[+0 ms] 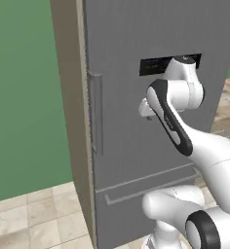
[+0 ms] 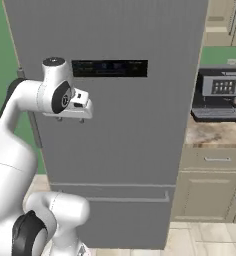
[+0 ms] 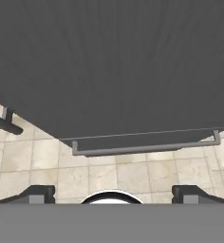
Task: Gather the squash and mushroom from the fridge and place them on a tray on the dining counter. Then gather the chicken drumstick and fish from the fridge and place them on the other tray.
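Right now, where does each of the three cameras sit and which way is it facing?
Left base view: behind the arm's left, facing the closed fridge and its vertical bar handle; white arm at lower right.
Right base view: behind the arm's right, facing the same fridge and a coffee machine; arm at lower left, with the gripper.
Hand view: on the hand, looking down the fridge door at the drawer handle and floor; open fingertips at bottom.
Shared: all three show the fridge; both base views show its black display panel.
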